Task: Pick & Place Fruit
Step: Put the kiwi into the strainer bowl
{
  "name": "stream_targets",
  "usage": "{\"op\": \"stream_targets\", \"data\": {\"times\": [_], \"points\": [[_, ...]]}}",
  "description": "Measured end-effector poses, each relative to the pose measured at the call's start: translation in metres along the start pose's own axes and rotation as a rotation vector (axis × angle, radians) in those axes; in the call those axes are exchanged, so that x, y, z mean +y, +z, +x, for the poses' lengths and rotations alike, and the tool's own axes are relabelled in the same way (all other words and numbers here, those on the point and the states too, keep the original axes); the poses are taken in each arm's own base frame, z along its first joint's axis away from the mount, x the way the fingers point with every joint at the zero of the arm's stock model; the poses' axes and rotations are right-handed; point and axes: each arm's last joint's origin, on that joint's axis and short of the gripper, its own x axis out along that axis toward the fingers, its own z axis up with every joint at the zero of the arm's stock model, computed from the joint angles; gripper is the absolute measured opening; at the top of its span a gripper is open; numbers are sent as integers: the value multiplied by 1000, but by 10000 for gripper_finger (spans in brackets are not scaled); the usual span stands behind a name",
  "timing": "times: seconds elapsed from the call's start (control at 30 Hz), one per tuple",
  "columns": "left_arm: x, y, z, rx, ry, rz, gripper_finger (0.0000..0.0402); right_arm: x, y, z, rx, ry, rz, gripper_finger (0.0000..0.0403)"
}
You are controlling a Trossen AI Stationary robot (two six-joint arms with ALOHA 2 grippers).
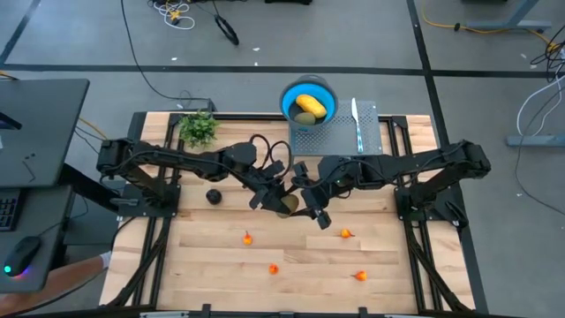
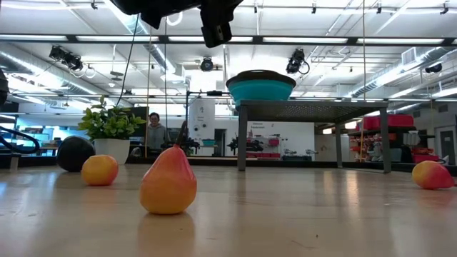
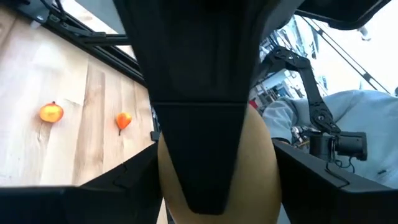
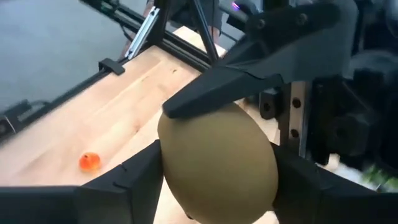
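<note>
A brown-green oval fruit (image 1: 286, 207) is held above the table's middle between both grippers. My left gripper (image 1: 272, 196) comes from the left and my right gripper (image 1: 305, 205) from the right; both are shut on it. A blue bowl (image 1: 308, 102) on a grey rack holds the oblong yellow fruit (image 1: 309, 104) and the second brown-green oval (image 1: 305, 118). The dark round fruit (image 1: 213, 197) rests on the table left of the grippers. Several tiny orange-red fruits (image 1: 248, 237) lie nearer the near edge. My left gripper pinches the oval fruit (image 3: 264, 155) between its two fingers (image 3: 124, 180), one on each side of its body. The right gripper's finger crosses in front and hides much of it. The fruit is lifted clear of the table. My right gripper pinches the same oval (image 4: 217, 155) between its two fingers (image 4: 134, 177), one on each flank. One left finger (image 4: 249, 81) lies over the fruit's top, crosswise to mine. The fruit hangs clear above the wood.
A green leafy sprig in a pot (image 1: 199, 130) stands at the far left. A slim knife (image 1: 356, 119) lies on the grey rack (image 1: 340, 137) beside the bowl. In the low view, orange-red fruits (image 2: 168, 184) sit on the table. A person (image 2: 154, 128) is in the room beyond.
</note>
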Motion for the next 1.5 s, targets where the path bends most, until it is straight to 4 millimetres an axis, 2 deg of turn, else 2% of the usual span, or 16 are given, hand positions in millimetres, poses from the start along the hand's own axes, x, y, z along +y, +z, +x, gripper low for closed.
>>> {"op": "stream_targets", "data": {"times": [0.1,0.33,0.53,0.67,0.73,0.8,0.87,0.93,1.0,1.07,1.17,1.27,1.4,1.5], "points": [[3,4,-3,-21,19,13,289,4,-2,0,34,22,107,234],[16,11,-15,-13,71,60,355,29,-12,1,202,129,332,238],[37,0,-24,117,237,95,366,51,-17,-16,352,470,649,238],[50,-20,-31,266,450,131,366,51,-5,-37,296,730,813,238],[56,-27,-37,323,573,124,366,43,5,-47,205,823,860,238],[60,-32,-42,356,685,97,366,27,15,-56,70,842,870,238],[62,-35,-46,369,772,78,366,4,23,-65,-91,774,853,238],[63,-36,-47,362,813,61,366,-22,26,-75,-248,628,831,238],[63,-36,-47,339,832,45,366,-49,23,-86,-362,424,830,238],[63,-34,-45,310,840,34,366,-74,11,-96,-403,170,877,238],[61,-32,-42,257,851,25,366,-106,-15,-111,-385,-181,974,238],[60,-30,-39,206,859,30,366,-131,-43,-128,-331,-408,1056,238],[58,-28,-36,156,877,40,366,-154,-84,-143,-192,-565,1156,238],[57,-27,-36,127,890,45,366,-164,-104,-149,-131,-621,1189,238]]}}
